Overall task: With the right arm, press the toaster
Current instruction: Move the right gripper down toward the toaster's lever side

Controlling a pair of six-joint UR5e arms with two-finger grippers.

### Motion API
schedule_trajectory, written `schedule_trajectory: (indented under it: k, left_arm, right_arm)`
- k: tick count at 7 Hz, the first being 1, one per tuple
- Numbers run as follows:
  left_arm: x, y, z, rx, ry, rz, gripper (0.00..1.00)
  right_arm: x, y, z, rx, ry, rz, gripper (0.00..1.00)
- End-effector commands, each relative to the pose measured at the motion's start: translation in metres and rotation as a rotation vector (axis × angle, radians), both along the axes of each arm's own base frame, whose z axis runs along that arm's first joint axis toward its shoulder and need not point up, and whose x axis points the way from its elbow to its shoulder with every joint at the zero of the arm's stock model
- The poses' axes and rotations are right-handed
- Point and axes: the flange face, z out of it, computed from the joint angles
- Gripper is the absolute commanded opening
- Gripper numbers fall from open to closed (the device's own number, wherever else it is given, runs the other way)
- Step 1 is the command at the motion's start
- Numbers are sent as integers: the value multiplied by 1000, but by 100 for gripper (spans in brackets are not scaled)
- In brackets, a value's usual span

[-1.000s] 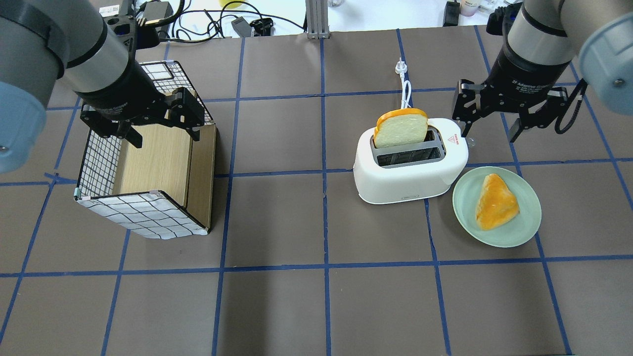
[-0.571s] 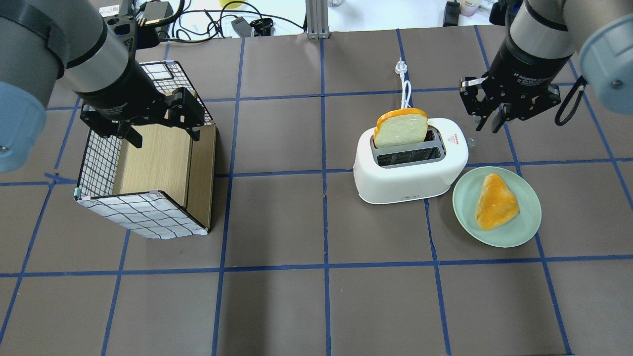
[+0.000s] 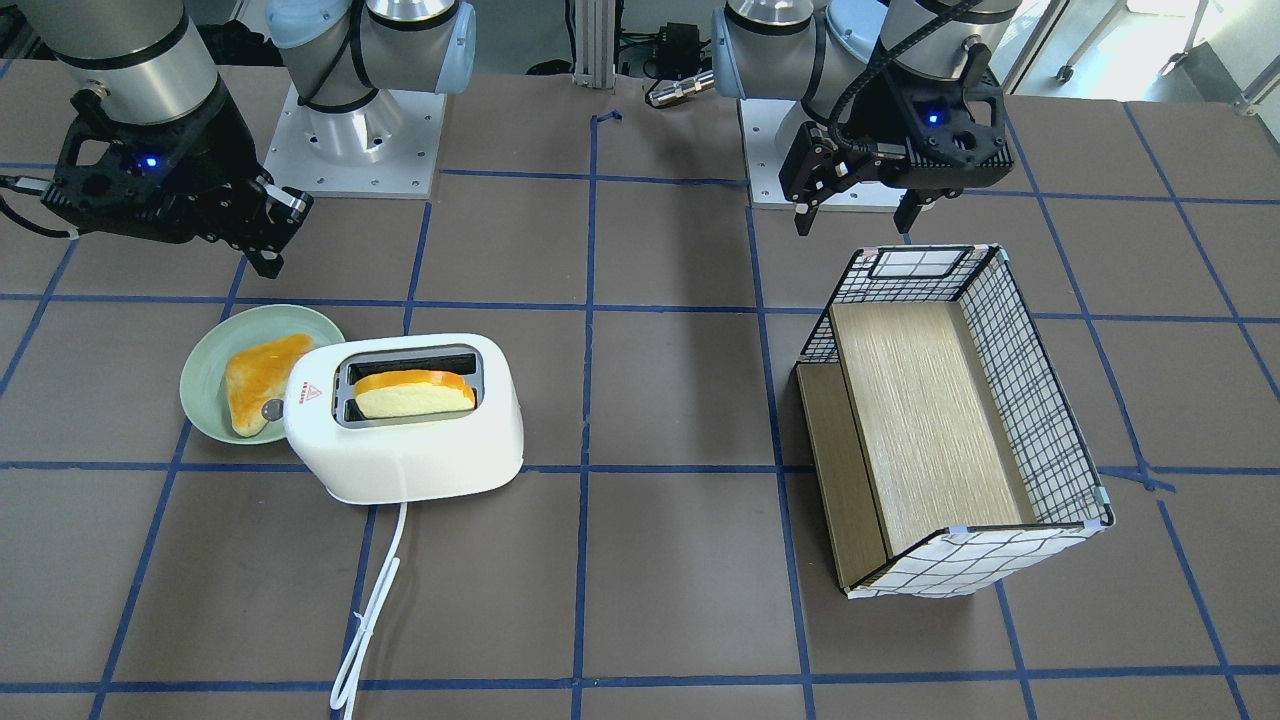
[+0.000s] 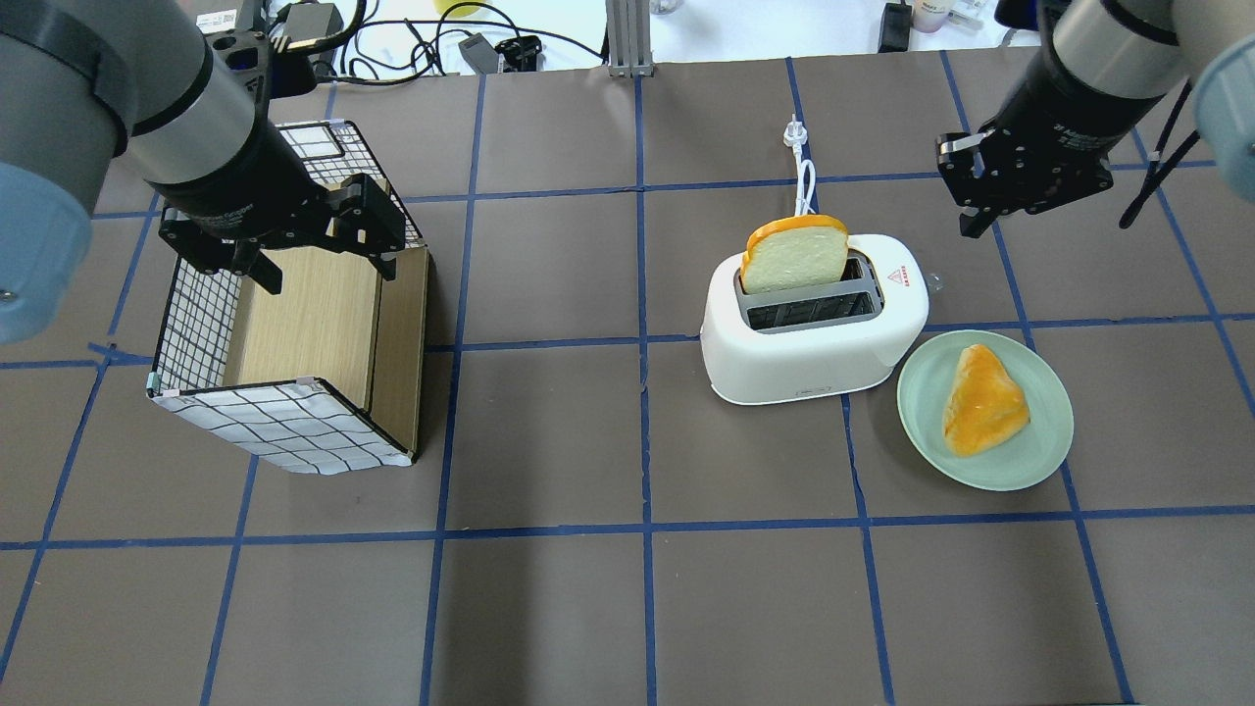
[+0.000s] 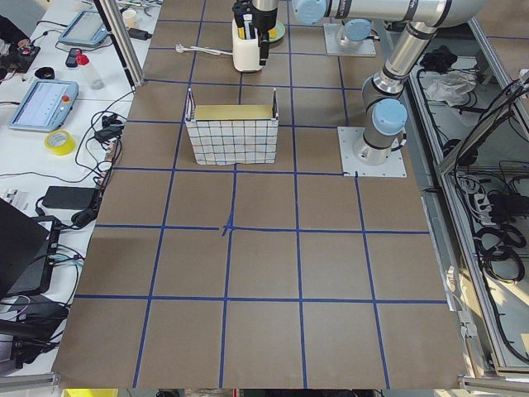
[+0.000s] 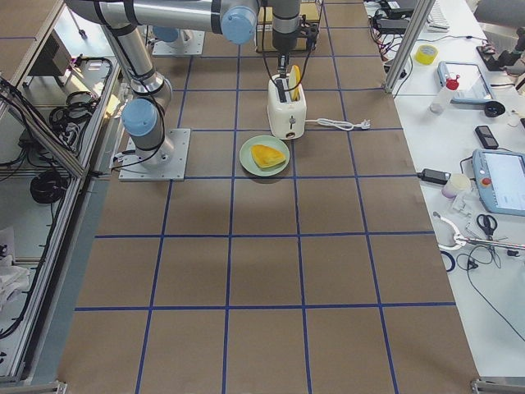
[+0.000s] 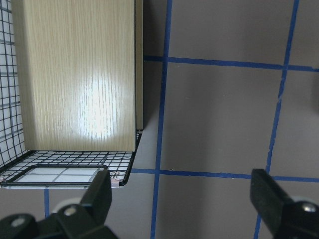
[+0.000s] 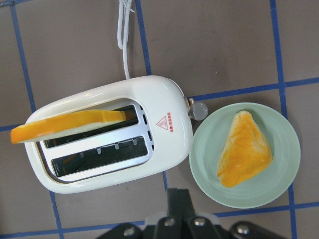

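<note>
The white two-slot toaster (image 4: pixel 814 338) stands right of the table's middle, with a toast slice (image 4: pixel 794 257) upright in its far slot and a small grey knob (image 4: pixel 931 282) on its right end. It also shows in the front view (image 3: pixel 410 455) and the right wrist view (image 8: pixel 167 94). My right gripper (image 4: pixel 973 226) is shut and empty, hanging above the table beyond and right of the knob end, apart from the toaster; its fingers (image 8: pixel 178 199) are pressed together. My left gripper (image 4: pixel 324 270) is open and empty over the basket.
A pale green plate (image 4: pixel 922 392) with a pastry (image 4: pixel 983 400) lies against the toaster's right front. The toaster's white cord (image 4: pixel 804 172) runs toward the far edge. A wire-grid basket (image 4: pixel 284 427) with wooden panels lies on the left half.
My right gripper has gone from open to shut, and it has moved a little toward the far edge, away from the toaster's knob end. The left arm has not moved.
</note>
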Motion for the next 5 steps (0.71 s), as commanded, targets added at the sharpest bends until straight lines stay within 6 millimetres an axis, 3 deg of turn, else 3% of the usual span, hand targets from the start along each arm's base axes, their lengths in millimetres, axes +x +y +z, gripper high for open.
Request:
schedule_trajectory:
  k: [1, 3, 4, 5]
  left_arm:
    - [0, 0, 0, 0, 0, 0, 100]
    - [0, 0, 1, -1, 0, 0, 100]
    - [0, 0, 0, 0, 0, 0, 100]
    - [0, 0, 1, -1, 0, 0, 100]
  right_arm:
    - [-62, -17, -19, -5, -108, 31, 0]
    - [-116, -30, -51, -1, -207, 58, 0]
    - [-125, -27, -75, 17, -264, 40, 0]
    - [-119, -23, -93, 4, -339, 44, 0]
